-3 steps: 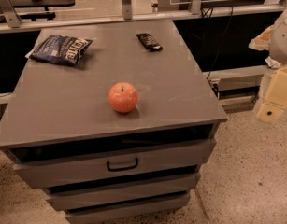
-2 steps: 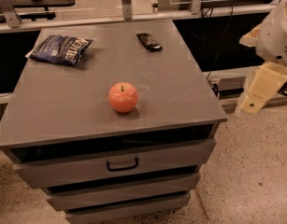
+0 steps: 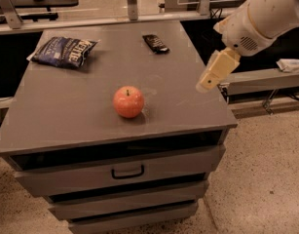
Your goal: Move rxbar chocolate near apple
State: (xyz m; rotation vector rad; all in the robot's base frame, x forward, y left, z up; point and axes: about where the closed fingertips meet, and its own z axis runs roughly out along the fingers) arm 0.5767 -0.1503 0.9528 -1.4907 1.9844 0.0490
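Note:
The rxbar chocolate [image 3: 155,43], a small dark flat bar, lies at the far right of the grey cabinet top [image 3: 85,116]. The orange-red apple [image 3: 128,102] stands upright near the front middle of the top, well apart from the bar. My gripper [image 3: 207,85] hangs from the white arm over the right edge of the top, right of the apple and nearer than the bar, touching neither.
A dark-blue chip bag [image 3: 64,51] lies at the far left of the top. Drawers with a handle [image 3: 127,172] face front below. A shelf rail [image 3: 266,79] runs to the right. Speckled floor surrounds the cabinet.
The arm has swung in from the right and the gripper now hangs over the cabinet's right edge. The apple, bar and bag have not moved.

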